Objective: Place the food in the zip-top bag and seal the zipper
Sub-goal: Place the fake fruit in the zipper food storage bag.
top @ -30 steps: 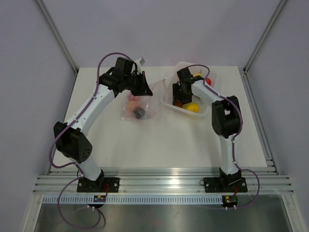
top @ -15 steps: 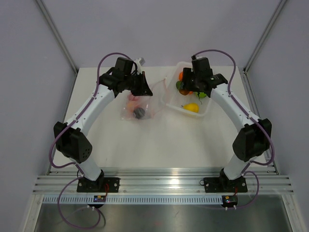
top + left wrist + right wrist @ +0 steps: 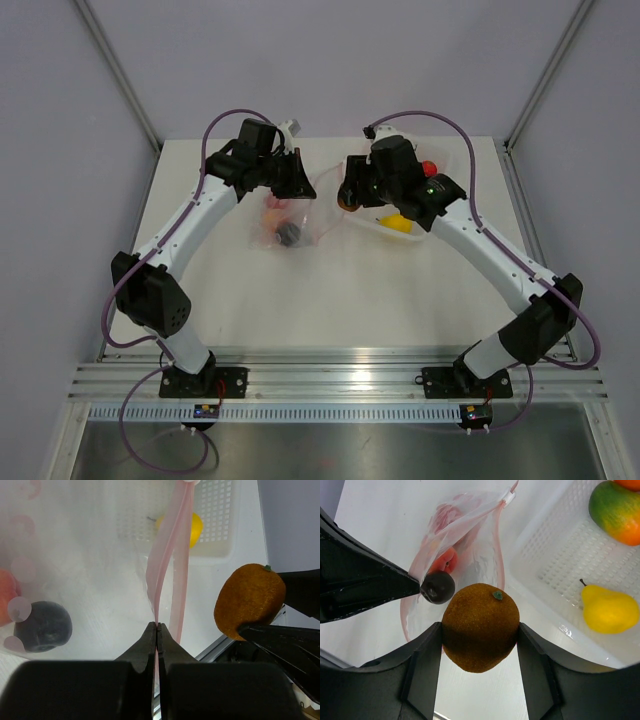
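Three toy foods [image 3: 42, 627] inside clear crinkly zip-top bag [image 3: 90, 555] on table [image 3: 330, 290]; left tool [image 3: 157, 630] pinches its pink zipper strip [image 3: 172, 570]. Right tool [image 3: 480, 650] clamps round brown-orange toy fruit [image 3: 480, 622] by its sides, beside bag mouth. Probably light, rigid, roll-prone.

no legible text, no labels (none anywhere)

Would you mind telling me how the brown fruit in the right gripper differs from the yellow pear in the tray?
The brown fruit is round and matte, with a fuzzy look; the yellow pear is tapered and glossy. The brown fruit is held in the right gripper, while the yellow pear lies loose in the white tray. Both are small toy fruits with a stem.
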`<move>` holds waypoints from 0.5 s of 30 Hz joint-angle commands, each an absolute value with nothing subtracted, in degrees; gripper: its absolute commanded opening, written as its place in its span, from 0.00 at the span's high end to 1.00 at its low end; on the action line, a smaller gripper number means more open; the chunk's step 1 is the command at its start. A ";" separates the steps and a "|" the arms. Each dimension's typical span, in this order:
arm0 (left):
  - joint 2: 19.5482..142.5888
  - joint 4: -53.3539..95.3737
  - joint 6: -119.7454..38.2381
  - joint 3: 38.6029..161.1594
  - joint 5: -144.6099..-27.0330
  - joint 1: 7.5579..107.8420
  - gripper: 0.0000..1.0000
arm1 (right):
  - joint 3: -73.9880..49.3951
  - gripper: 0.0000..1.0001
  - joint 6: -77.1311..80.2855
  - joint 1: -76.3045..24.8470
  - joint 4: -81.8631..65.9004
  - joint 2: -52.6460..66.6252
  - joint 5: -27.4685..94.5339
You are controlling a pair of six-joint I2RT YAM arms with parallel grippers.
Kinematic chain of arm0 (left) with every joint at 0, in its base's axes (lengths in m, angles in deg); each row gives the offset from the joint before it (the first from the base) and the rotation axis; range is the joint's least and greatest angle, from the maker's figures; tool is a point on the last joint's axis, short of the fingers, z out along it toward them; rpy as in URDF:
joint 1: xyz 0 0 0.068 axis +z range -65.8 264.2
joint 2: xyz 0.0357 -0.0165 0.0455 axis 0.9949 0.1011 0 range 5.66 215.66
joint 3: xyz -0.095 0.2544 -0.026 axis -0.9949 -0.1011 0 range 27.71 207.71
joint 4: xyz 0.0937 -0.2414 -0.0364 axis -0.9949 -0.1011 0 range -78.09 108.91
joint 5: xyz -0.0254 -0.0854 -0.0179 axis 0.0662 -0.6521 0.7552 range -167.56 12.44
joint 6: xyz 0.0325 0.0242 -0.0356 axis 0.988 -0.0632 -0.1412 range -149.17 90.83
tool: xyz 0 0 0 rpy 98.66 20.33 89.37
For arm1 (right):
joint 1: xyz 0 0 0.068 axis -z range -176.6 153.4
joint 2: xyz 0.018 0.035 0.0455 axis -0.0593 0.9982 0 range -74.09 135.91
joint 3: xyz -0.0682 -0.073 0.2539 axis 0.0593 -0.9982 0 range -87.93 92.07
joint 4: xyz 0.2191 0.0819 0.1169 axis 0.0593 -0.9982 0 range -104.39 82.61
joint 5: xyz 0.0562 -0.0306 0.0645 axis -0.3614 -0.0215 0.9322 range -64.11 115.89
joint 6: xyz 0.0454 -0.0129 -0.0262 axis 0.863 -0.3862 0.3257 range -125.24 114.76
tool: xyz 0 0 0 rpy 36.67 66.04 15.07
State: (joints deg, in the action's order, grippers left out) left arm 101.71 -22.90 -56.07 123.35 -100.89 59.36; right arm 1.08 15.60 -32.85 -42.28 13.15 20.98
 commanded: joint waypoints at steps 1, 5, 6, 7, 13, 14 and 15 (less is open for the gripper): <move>98.92 -20.21 -56.42 123.25 -101.73 59.68 1.00 | 3.29 0.59 16.39 -33.16 -40.26 15.37 21.14; 98.74 -20.38 -56.33 123.34 -101.38 59.68 1.00 | 6.11 0.59 15.95 -33.95 -39.73 19.33 21.85; 98.74 -20.47 -56.33 123.25 -101.38 59.68 1.00 | 6.90 0.58 15.77 -33.96 -39.90 20.03 22.20; 98.65 -20.38 -56.33 123.25 -101.29 59.59 1.00 | 8.12 0.56 15.68 -34.13 -39.91 21.61 22.55; 98.39 -20.73 -56.16 123.42 -101.12 59.68 1.00 | 11.48 0.14 15.51 -34.31 -41.14 24.35 21.42; 98.39 -20.82 -56.07 123.42 -101.11 59.68 1.00 | 11.30 0.13 15.42 -34.31 -40.87 23.91 20.80; 98.39 -20.82 -56.16 123.42 -100.94 59.68 1.00 | 11.21 0.13 14.63 -34.22 -40.44 23.04 20.27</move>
State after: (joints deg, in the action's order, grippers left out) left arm 101.69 -22.87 -56.07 123.17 -100.87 59.36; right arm 8.29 15.52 -33.57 -42.15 25.63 21.97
